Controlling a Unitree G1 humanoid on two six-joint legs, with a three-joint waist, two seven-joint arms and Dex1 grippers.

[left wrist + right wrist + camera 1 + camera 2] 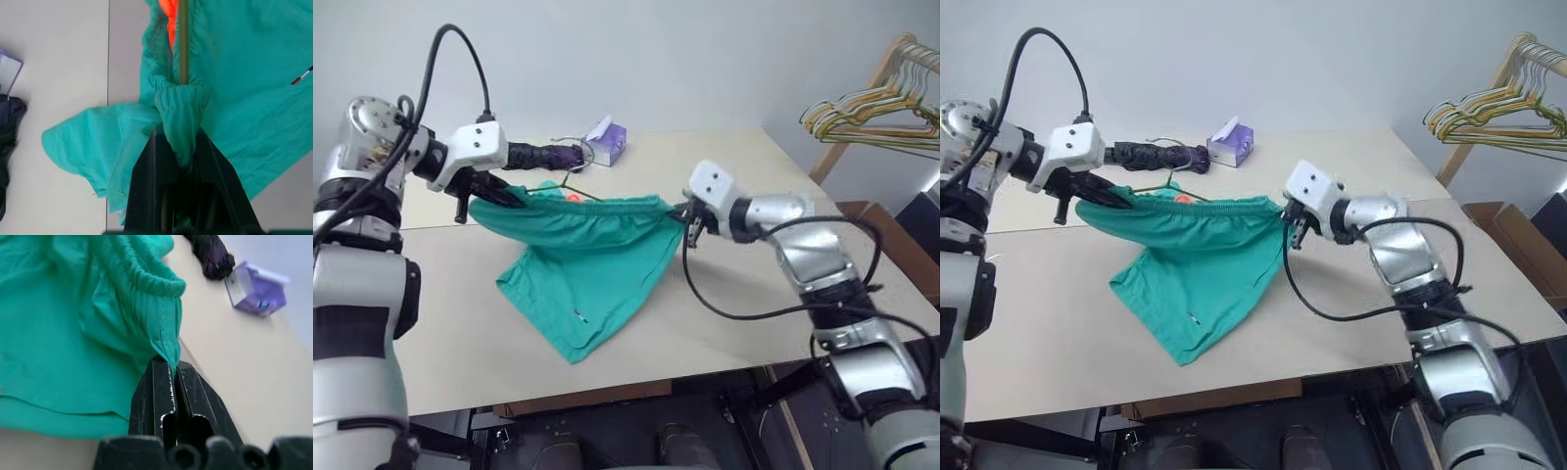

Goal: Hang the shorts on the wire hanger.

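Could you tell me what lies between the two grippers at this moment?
The shorts' gathered waistband spans from the left gripper to the right gripper, each shut on an end; the head views show this, the legs drooping onto the table.

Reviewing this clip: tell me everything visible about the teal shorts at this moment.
The shorts are teal-green soft cloth with a gathered elastic waistband. The waistband is stretched roughly level above the table between both grippers: the left gripper is shut on one end, the right gripper on the other. The legs hang down and the lowest part lies rumpled on the tabletop. A small dark mark shows low on the front. In the left wrist view, a thin rod and something orange sit in the waistband opening.
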